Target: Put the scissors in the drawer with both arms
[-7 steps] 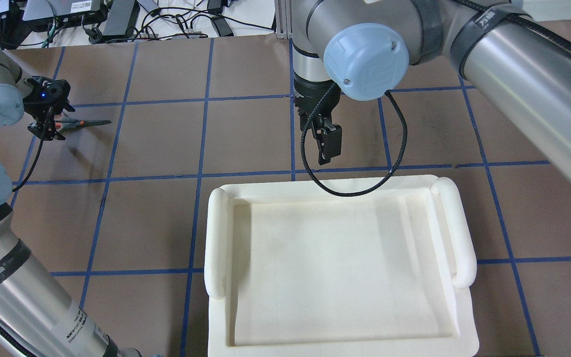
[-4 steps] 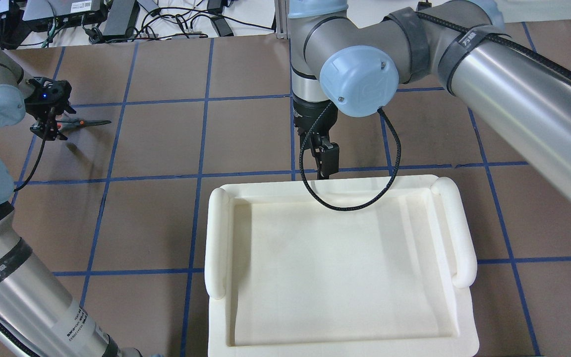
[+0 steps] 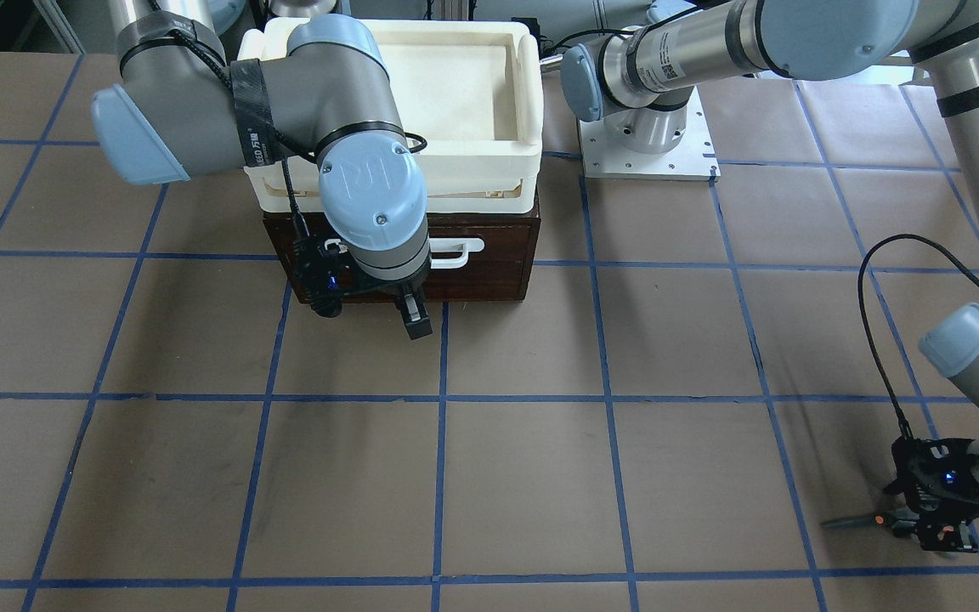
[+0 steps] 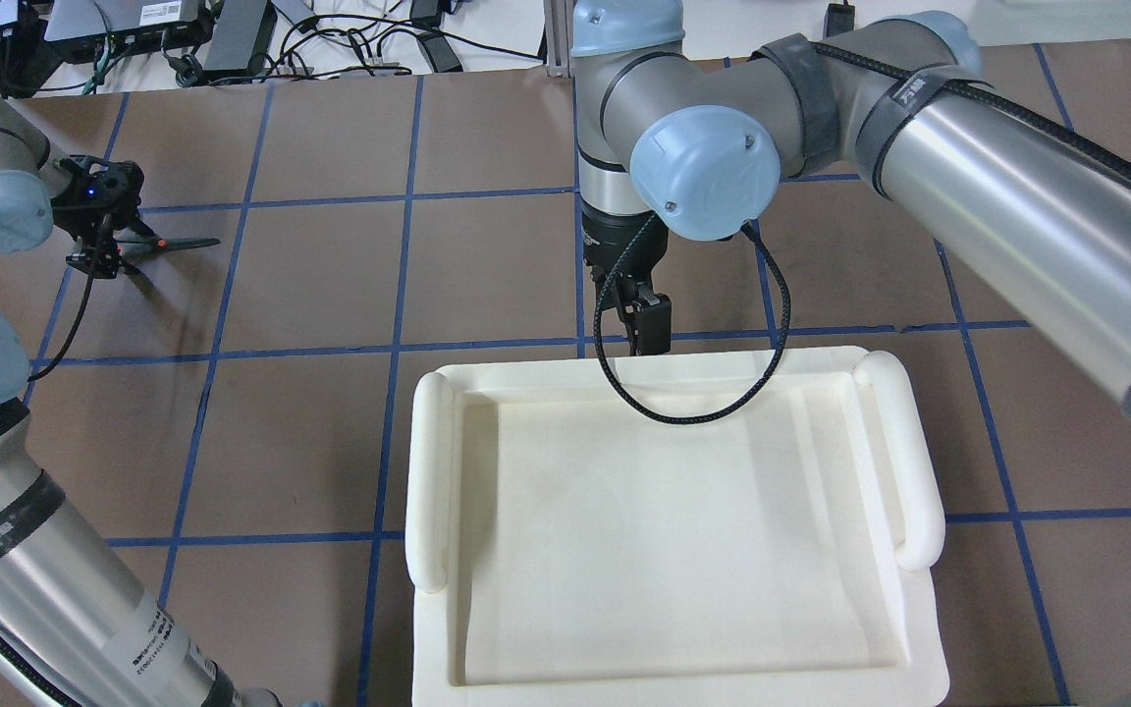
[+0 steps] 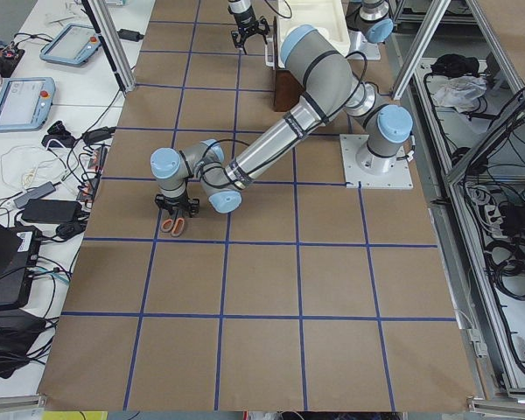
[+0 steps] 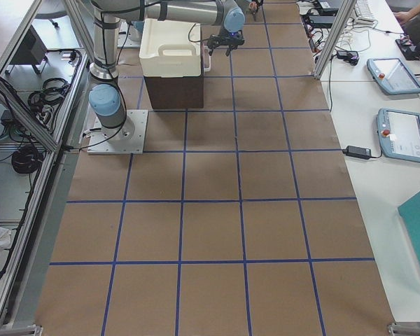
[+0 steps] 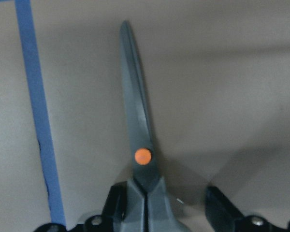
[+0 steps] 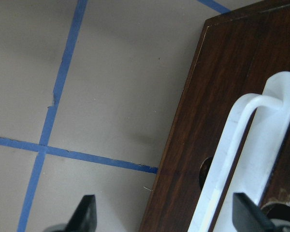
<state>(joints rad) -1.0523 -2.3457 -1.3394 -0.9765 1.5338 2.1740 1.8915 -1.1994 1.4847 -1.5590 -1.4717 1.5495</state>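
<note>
We see the scissors lying flat on the far left part of the table, on the robot's left and well apart from the drawer. Their long axis runs left to right, nearly parallel to the blue tape just beyond them. The closed blades point right, toward the middle of the table, and the handles point left. The blades are slim, dark grey and matt, tapering to a fine tip, with a round orange pivot dot where they cross. From the table's left end we make out the orange-lined loops.

The left gripper sits low over the handle end with its jaws apart. In its wrist view one black finger lies right beside the grey neck, while the other finger stands clear of it. We cannot tell whether the first one touches.

The drawer is dark, glossy brown wood with a smooth white bar handle, and it is shut. A cream-white matt tray with rounded rims rests on top of it. The right gripper hangs just in front of the drawer face with its jaws spread wide and nothing held. One fingertip lines up with the handle and the other is over the brown paper.
</note>
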